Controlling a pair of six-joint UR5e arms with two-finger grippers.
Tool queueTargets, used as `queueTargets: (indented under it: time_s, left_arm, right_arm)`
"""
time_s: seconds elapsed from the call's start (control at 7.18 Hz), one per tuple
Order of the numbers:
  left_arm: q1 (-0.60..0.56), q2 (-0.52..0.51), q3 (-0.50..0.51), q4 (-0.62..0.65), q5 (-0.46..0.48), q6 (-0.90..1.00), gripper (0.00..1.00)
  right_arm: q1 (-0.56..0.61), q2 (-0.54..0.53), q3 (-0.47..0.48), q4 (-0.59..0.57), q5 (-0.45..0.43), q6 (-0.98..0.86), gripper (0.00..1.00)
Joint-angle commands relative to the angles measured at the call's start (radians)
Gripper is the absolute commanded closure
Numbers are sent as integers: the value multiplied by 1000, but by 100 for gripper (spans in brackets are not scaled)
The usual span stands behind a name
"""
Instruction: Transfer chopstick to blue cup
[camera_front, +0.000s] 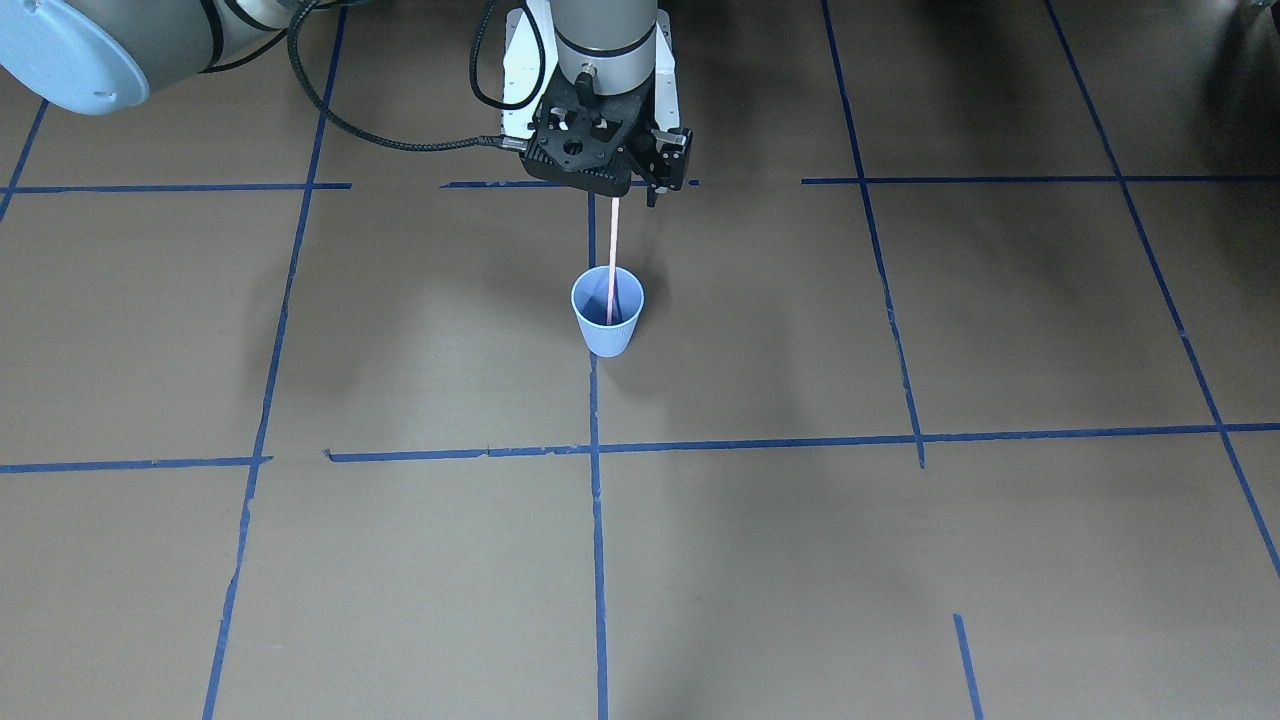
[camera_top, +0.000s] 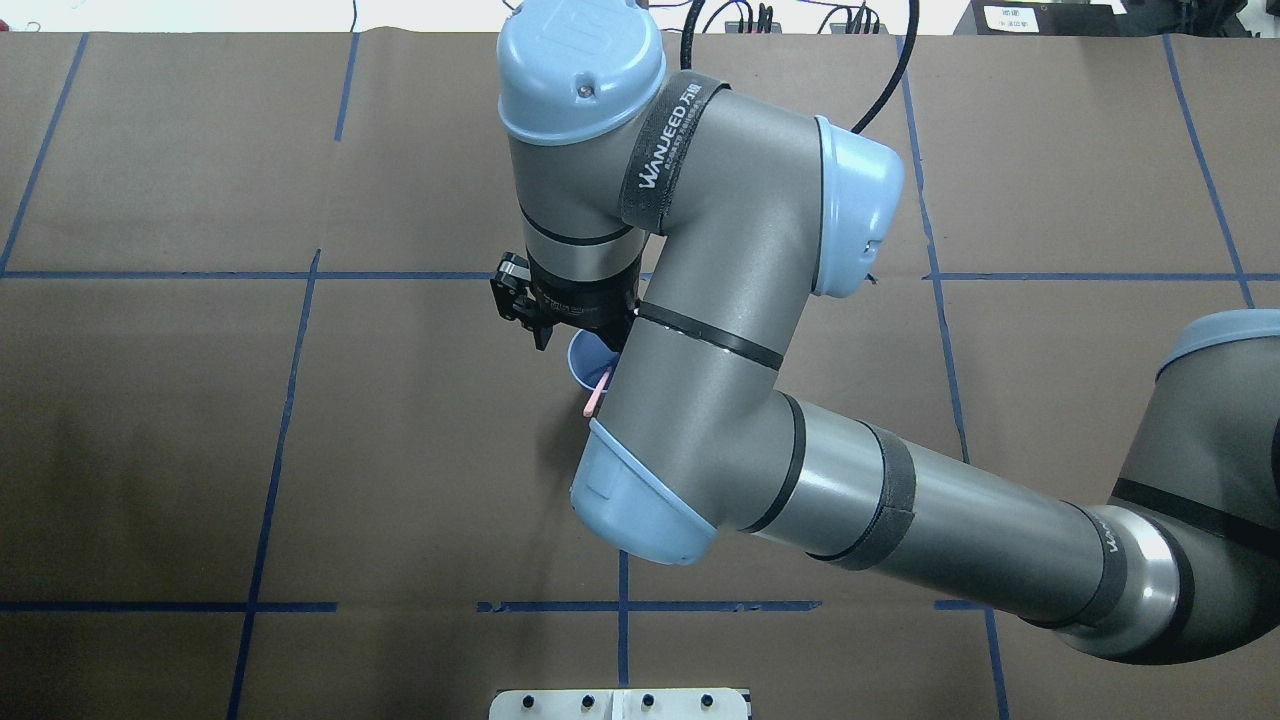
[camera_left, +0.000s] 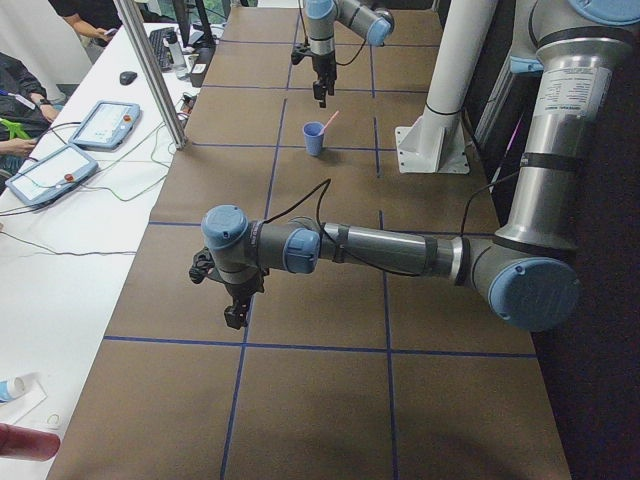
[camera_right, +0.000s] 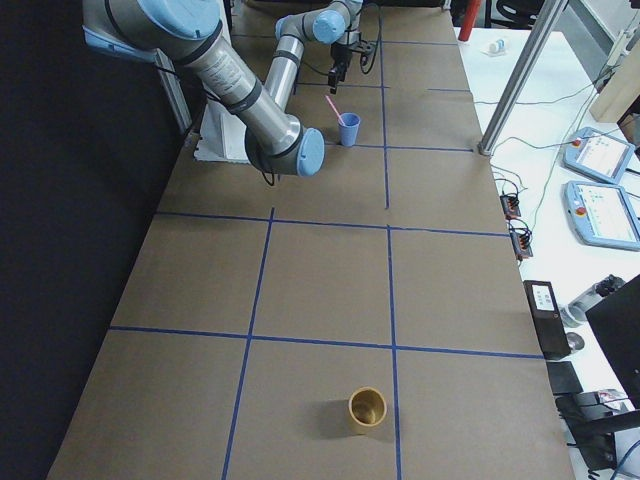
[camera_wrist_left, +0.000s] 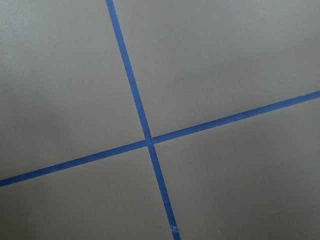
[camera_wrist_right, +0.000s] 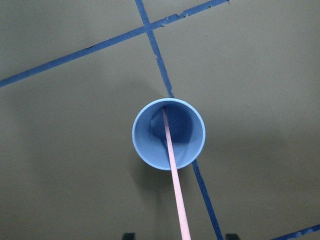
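The right pincer (camera_wrist_right: 180, 236) hangs directly above the cup, pointing down. In its wrist view only the two dark fingertips (camera_wrist_right: 129, 236) show at the lower edge. They stand wide apart and grip nothing.

The pink chopstick (camera_wrist_right: 179, 200) runs up between them in that view. The two side views, though, show its upper end free, just below the pincer and off to one side. It stands tilted, its lower tip on the floor of the blue cup (camera_wrist_right: 141, 145) and its shaft resting on the rim on the robot's side.

The cup is upright on the brown bench (camera_wrist_right: 60, 175), sitting on a blue tape line (camera_wrist_right: 205, 200) close to a crossing of lines.

Well apart from all this, the left pincer (camera_left: 236, 312) hovers high over bare bench at the robot's left end. Whether it is wide or narrow cannot be told, since its own camera shows only tape and paper. A tan cup (camera_right: 367, 410) stands alone, well away from the blue one.

By the look of it the transfer itself is done and the step in hand is the release and withdrawal. The next move calls for a straight lift of the right arm. The fingers should be kept wide so neither catches the leaning upper end, which could tip the light cup or flick the stick out.
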Motion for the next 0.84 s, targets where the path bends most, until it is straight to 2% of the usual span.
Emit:
queueTargets:
  time_s: [0.0, 0.14, 0.28, 0.56, 0.7]
  left_arm:
    - [-9, 2, 6, 10, -2, 0, 0]
    - [-30, 6, 21, 21, -24, -2, 0]
    - [-58, 60, 37, 17, -78, -2, 0]
    - [-61, 105, 35, 15, -77, -12, 0]
    - [-61, 100, 35, 18, -74, -20, 0]
  right_arm:
    - [78, -183, 212, -1, 5, -41, 0]
    - [145, -307, 321, -1, 9, -175, 0]
    - [219, -369, 347, 1, 12, -304, 0]
    - [363, -492, 346, 4, 46, -598, 0]
    - [449, -547, 336, 2, 98, -725, 0]
